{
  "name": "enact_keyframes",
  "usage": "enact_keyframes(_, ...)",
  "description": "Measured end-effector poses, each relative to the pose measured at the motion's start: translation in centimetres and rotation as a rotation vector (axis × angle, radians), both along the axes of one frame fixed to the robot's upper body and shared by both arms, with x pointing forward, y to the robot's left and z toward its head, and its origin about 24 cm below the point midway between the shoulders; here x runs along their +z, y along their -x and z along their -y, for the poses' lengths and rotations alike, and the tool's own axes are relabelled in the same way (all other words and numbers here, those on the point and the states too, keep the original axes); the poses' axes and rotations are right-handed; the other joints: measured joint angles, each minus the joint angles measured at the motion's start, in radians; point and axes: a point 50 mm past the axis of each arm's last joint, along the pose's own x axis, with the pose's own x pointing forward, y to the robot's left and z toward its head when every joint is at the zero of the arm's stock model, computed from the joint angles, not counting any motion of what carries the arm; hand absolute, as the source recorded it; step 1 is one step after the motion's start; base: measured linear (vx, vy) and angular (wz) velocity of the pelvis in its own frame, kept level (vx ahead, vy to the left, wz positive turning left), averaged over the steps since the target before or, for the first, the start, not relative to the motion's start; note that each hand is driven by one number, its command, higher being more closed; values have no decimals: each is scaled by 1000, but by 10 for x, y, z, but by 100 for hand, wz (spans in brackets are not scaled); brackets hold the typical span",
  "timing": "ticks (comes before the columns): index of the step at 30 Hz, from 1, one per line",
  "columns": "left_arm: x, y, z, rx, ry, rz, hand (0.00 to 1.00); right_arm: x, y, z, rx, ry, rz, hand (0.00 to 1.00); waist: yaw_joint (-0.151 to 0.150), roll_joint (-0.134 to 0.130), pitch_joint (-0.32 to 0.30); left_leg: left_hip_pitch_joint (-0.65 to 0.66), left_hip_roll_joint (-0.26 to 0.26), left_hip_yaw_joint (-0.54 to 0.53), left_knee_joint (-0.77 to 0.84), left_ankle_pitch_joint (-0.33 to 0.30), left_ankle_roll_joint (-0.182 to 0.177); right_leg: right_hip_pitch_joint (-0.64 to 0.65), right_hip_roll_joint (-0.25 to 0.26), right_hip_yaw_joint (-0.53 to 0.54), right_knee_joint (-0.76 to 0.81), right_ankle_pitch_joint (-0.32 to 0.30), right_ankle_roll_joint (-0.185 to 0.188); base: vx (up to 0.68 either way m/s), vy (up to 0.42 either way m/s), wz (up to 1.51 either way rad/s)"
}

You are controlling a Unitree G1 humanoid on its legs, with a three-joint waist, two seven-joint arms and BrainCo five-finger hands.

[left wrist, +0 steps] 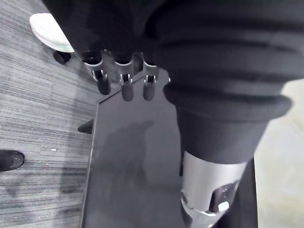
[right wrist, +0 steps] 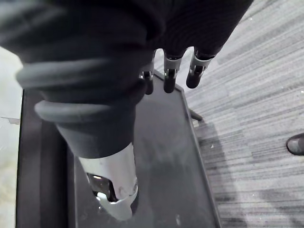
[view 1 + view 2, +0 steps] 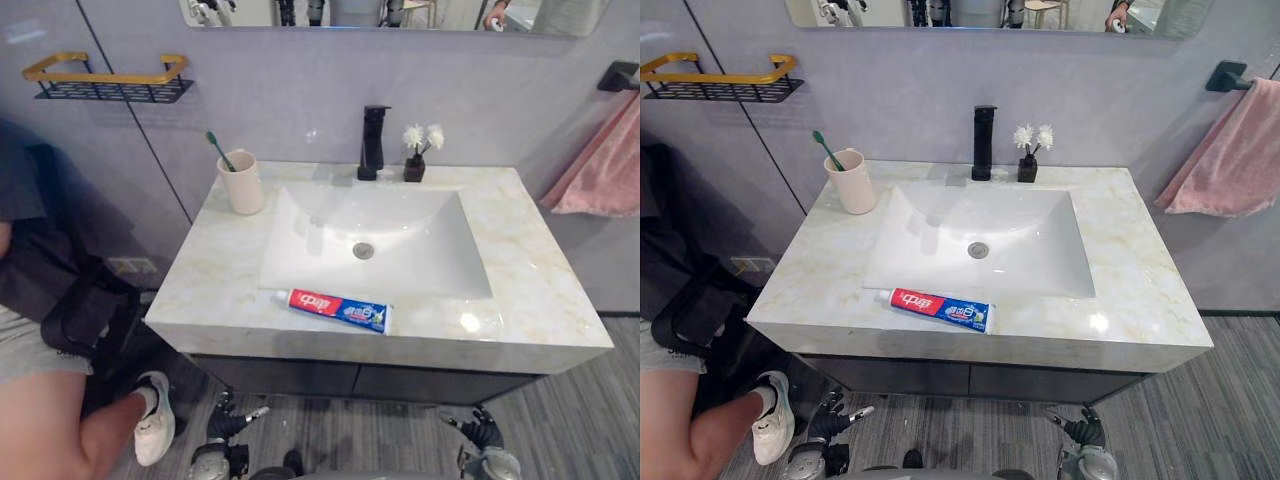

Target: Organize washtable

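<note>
With the left hand (image 1: 125, 84) and right hand (image 2: 169, 80) hanging empty, fingers relaxed, below the surface (image 3: 540, 290), a rising reach could nudge the toothpaste tube (image 3: 338, 310) off its front edge

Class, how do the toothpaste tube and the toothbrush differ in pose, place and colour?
The toothpaste tube lies flat; the toothbrush stands tilted in a cup. The toothpaste tube is at the front edge, the toothbrush at the back left corner. The toothpaste tube is red and blue, the toothbrush green. Both are on the washtable.
</note>
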Motion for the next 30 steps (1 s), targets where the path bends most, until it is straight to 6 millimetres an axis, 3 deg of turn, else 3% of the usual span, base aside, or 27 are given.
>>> enact_keyframes(2,5,5,-25,117,-43,11,0,1,-1,2,-1,5,5,0,20,-1,1,-1,0,-13,1,1,-1,8,1,-12,-8,2,3,-22,-35,17)
enact_keyframes(8,29,24,-102,329,-213,28,0,9,-18,12,20,31,48,0,25,3,10,-6,-4,-32,7,1,-2,21,-1,-37,-22,5,8,2,-23,10)
enact_keyframes(10,57,21,-133,397,-313,117,0,10,-13,20,26,52,42,0,28,7,12,-16,-7,-48,7,2,-2,21,-2,-57,-26,6,10,3,-27,17)
enact_keyframes(11,67,16,-139,409,-340,159,0,11,-12,22,26,56,40,0,31,7,12,-19,-8,-52,7,3,-1,21,-2,-60,-27,7,10,10,-30,14)
enact_keyframes(13,119,-9,-152,410,-464,385,0,10,-3,26,22,73,30,0,60,14,15,-22,-11,-62,7,5,1,23,-3,-70,-28,7,9,8,-31,11)
enact_keyframes(14,133,-16,-152,406,-493,447,0,11,-1,27,21,77,31,0,67,18,16,-24,-12,-67,7,5,1,24,-4,-79,-29,7,9,1,-27,18)
enact_keyframes(16,182,-36,-143,347,-608,655,0,11,6,30,14,86,26,0,75,27,18,-31,-18,-80,7,6,2,29,-9,-98,-32,7,9,-8,-21,21)
enact_keyframes(18,210,-43,-131,308,-672,775,0,11,7,30,14,86,26,0,74,36,19,-36,-21,-87,7,5,-1,28,-10,-107,-33,7,9,-17,-16,16)
enact_keyframes(19,233,-50,-117,255,-724,884,0,11,8,31,13,86,22,0,74,46,17,-39,-22,-95,7,6,-3,28,-11,-113,-33,7,9,-16,-20,14)
enact_keyframes(21,252,-58,-99,210,-741,996,0,10,10,31,11,85,17,0,74,53,13,-42,-23,-103,7,9,-4,29,-11,-118,-33,7,9,-12,-27,14)
enact_keyframes(23,278,-67,-60,55,-784,1147,0,10,12,32,3,77,18,0,68,59,12,-45,-25,-120,8,15,-3,32,-13,-139,-32,7,9,-9,-33,21)
enact_keyframes(25,291,-74,-26,-87,-798,1248,0,9,15,31,10,70,13,0,65,58,12,-51,-27,-130,20,15,-4,36,-12,-147,-31,6,9,-12,-28,15)
enact_keyframes(28,293,-89,25,-363,-802,1315,0,9,12,28,40,57,16,0,50,60,14,-55,-26,-131,26,12,-8,36,-11,-148,-32,6,9,-32,-24,4)
enact_keyframes(30,288,-92,42,-500,-837,1306,0,9,5,22,80,45,28,0,32,59,14,-55,-22,-126,30,13,-7,35,-9,-143,-30,6,9,-42,-24,-6)
